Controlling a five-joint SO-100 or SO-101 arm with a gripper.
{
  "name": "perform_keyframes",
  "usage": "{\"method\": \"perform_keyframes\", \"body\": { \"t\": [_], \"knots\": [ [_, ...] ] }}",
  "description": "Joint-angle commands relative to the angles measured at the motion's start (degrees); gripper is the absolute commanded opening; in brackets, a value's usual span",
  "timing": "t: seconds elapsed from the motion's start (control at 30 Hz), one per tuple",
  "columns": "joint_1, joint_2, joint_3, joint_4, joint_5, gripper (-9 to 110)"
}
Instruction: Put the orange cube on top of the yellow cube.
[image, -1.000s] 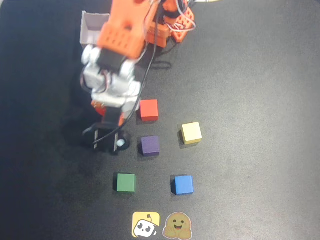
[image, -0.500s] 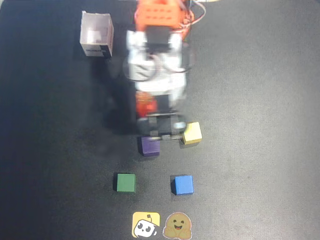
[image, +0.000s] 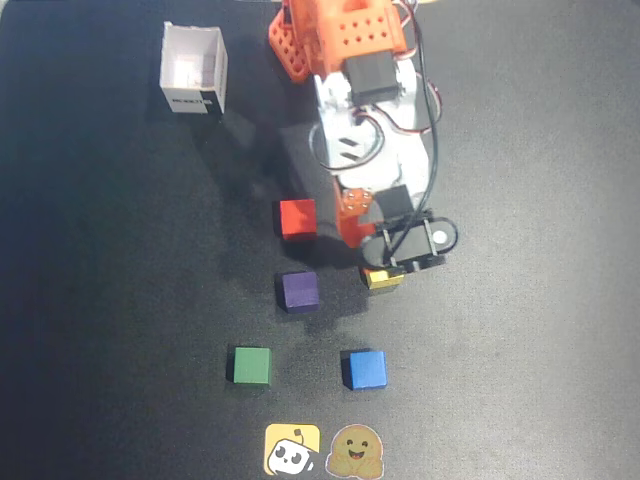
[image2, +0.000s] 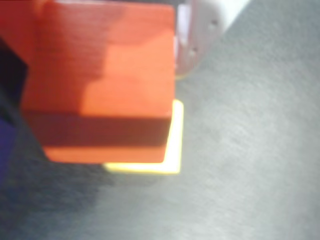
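In the overhead view the arm (image: 365, 110) reached from the top edge of the black table (image: 540, 300) down toward the middle. The gripper (image: 385, 262) stood over the yellow cube (image: 383, 279), and only the lower strip of that cube was visible under it. In the wrist view the orange cube (image2: 100, 80) filled the upper left part of the picture. It was held between the fingers, and a pale finger (image2: 192, 40) was pressed against its right side. Under this cube, a thin yellow edge of the yellow cube (image2: 172, 145) showed along the right and bottom sides, so the orange cube was directly over the yellow one and shifted a little to the upper left in that view. I could not tell whether the two cubes were touching.

The other cubes lay apart on the table in the overhead view: a red cube (image: 297, 218) left of the gripper, a purple cube (image: 298, 290) below the red one, a green cube (image: 252, 365) and a blue cube (image: 367, 369) nearer the bottom edge. Two stickers were at the bottom edge, a yellow sticker (image: 291, 450) with a cartoon face and a brown sticker (image: 356, 451) beside it. A white open box (image: 194, 70) stood near the top edge, left of the arm.
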Motion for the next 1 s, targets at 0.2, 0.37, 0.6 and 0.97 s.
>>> {"method": "perform_keyframes", "body": {
  "t": [0.2,0.37,0.6,0.97],
  "knots": [
    [-0.18,-5.01,2.02,-6.86,-2.02,6],
    [-0.18,-7.38,2.72,-8.0,-3.16,6],
    [-0.44,-7.29,4.31,-8.53,-3.78,6],
    [-1.23,-8.53,5.45,-10.72,-3.87,6]
  ]
}}
